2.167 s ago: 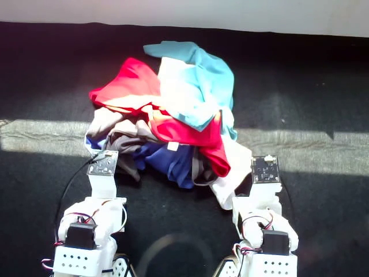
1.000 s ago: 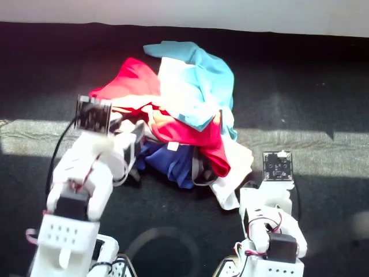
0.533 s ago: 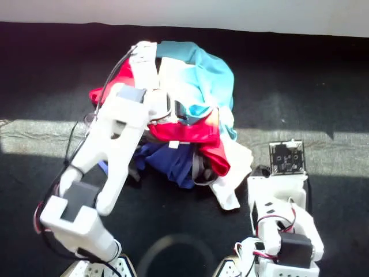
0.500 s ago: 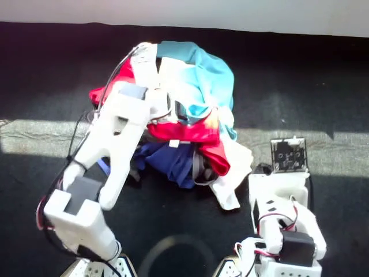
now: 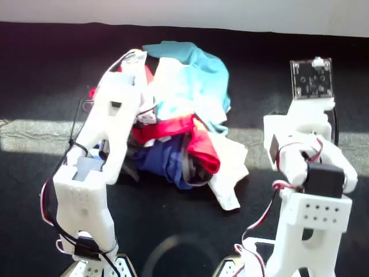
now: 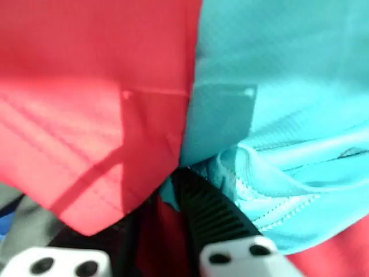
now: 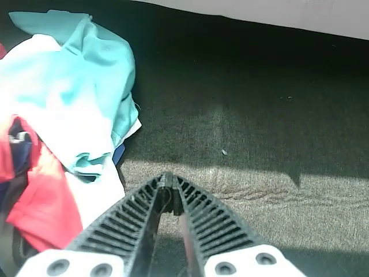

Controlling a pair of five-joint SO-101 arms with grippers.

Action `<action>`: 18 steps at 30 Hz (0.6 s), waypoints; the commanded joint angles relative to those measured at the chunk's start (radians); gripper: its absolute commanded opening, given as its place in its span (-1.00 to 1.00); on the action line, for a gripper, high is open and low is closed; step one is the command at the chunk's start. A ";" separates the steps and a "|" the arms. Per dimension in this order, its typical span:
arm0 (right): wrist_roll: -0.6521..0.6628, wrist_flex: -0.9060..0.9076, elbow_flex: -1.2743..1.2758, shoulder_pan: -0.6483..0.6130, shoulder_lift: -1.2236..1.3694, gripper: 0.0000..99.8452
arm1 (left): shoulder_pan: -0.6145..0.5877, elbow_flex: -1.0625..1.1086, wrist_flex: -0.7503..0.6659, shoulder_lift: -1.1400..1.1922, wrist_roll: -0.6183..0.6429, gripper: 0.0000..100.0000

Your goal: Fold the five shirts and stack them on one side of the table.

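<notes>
1. Left end effector [image 6: 176, 179], buried in the heap of crumpled shirts [image 5: 179, 127]; it was almost shut and closing on the cloth.
2. Red knit shirt [image 6: 86, 115] and turquoise mesh shirt [image 6: 288, 115], draped over it side by side, both touching it.
3. Right end effector [image 7: 167, 186], pressed together and empty, above the dark felt-like surface [image 7: 259, 115]; the heap lay beside it.
4. Judged best practice: pinch one layer only, lift it clear of the heap, then spread it on the bare surface beside the right end effector.
</notes>
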 commanded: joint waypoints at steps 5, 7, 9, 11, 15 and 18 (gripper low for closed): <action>0.014 -0.027 -0.073 0.073 0.071 -0.98 | -0.507 -0.081 0.094 -0.077 -0.278 -0.98; 0.014 -0.054 -0.079 0.076 0.084 -0.98 | -0.651 -0.162 0.109 -0.107 -0.328 -0.98; 0.014 -0.054 -0.073 0.050 0.117 -0.97 | -0.783 -0.255 0.112 -0.124 -0.368 -0.98; 0.009 -0.041 -0.073 0.021 0.176 -0.88 | -0.895 -0.352 0.114 -0.133 -0.416 -0.98; 0.008 -0.016 -0.082 -0.074 0.320 -0.56 | -1.055 -0.513 0.110 -0.133 -0.482 -0.98; 0.008 -0.019 -0.097 -0.159 0.421 -0.46 | -1.142 -0.596 0.086 -0.133 -0.483 -0.98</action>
